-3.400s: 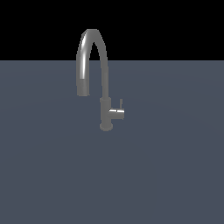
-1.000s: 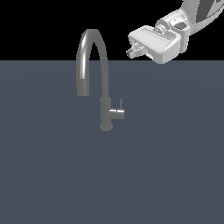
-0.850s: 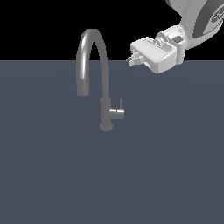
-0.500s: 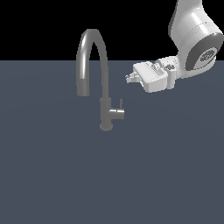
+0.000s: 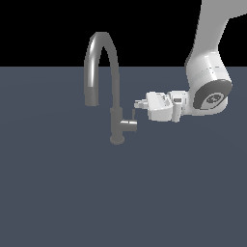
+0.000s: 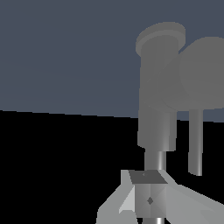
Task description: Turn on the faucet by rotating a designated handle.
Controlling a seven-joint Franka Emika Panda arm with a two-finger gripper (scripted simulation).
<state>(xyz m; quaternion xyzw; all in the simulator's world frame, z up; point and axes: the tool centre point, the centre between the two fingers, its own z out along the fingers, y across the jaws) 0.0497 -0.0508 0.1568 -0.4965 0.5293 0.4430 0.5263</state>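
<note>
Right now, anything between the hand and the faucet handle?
Nothing: in the exterior view only bare background separates the hand from the handle; whether they touch is unclear.

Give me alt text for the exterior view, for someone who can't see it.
A white robot arm's gripper reaches sideways from the exterior view's right, its tip just above the thin rod handle on the side stub of a grey gooseneck faucet. The faucet stands alone on a flat dark blue-grey surface against a black background.

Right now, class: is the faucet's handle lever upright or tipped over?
Upright: the handle rod rises straight from its side stub on the faucet.
</note>
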